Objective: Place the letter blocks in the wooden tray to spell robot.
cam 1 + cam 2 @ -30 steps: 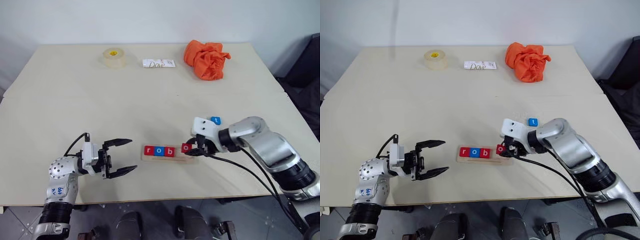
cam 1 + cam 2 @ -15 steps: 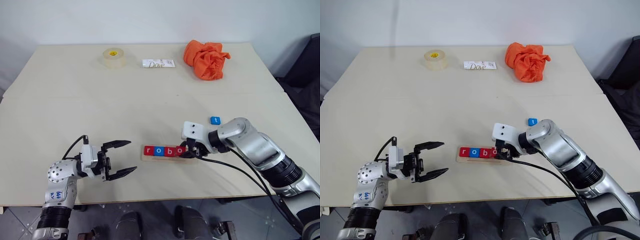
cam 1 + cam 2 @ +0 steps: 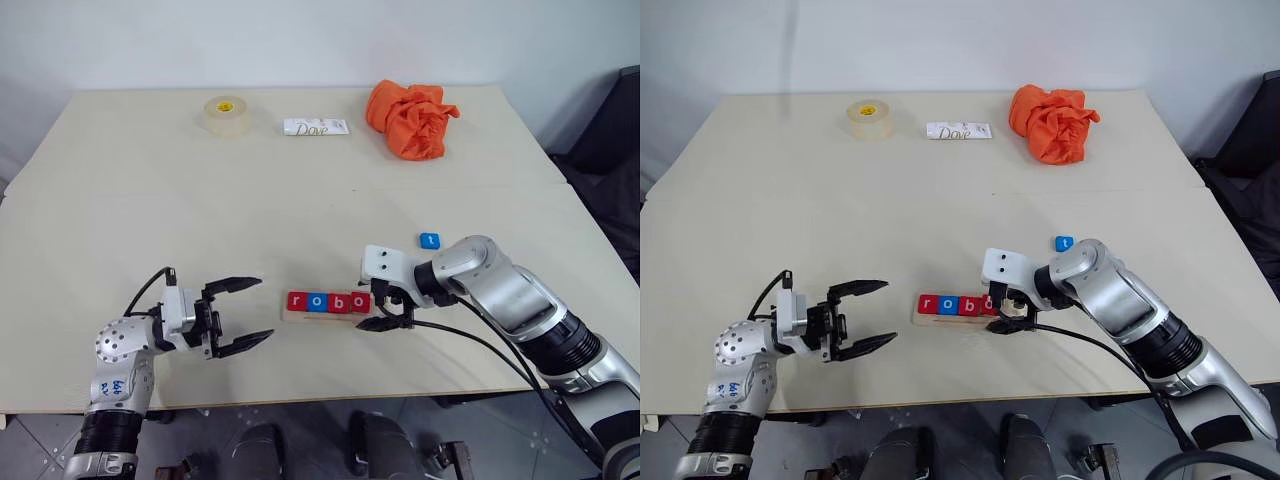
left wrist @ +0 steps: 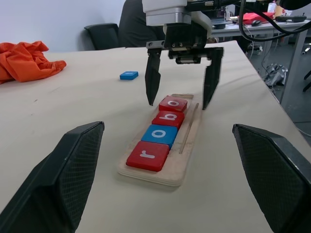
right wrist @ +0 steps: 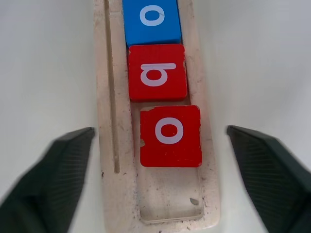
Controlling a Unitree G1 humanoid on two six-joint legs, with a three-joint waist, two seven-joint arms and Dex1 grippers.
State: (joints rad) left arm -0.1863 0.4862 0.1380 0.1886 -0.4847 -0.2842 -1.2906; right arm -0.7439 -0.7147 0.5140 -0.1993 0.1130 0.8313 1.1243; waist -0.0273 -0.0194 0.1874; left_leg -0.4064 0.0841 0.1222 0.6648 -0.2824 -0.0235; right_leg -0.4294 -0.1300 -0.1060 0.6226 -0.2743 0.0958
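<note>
Setting: a pale bench [image 3: 300, 200] is standing against a plain white wall, with dark chairs showing beyond it in the left wrist view.
Wooden tray: the wooden tray [image 3: 300, 316] is lying flat near the bench's front edge, between the two arms, its long axis running left to right across the robot's front.
Letter blocks in the tray: four letter blocks are sitting in a row in the slot, reading r [image 3: 297, 301], o [image 3: 318, 301], b [image 3: 339, 301], o [image 3: 359, 301] from the robot's left; red, blue, red, red. The last o is sitting slightly askew, just apart from the b, as the right wrist view is showing.
Open slot: the tray's right end [image 5: 170, 194] is lying bare beyond the second o.
Remaining block: the blue t block [image 3: 429, 240] is lying flat on the bench, behind and to the right of the tray, apart from it.
Right gripper: the right gripper [image 4: 183, 77] is pointing down over the tray's right end, jaws released and spread wide to either side of the red o, touching no block.
Left gripper: the left gripper [image 3: 245, 314] is hovering to the left of the tray, pointing toward it roughly along its long axis, jaws spread and gripping nothing.
Far edge: a tape roll [image 3: 226, 114], a white Dove packet [image 3: 316, 127] and a crumpled orange cloth [image 3: 410, 117] are lying along the back of the bench, well apart from the tray.
</note>
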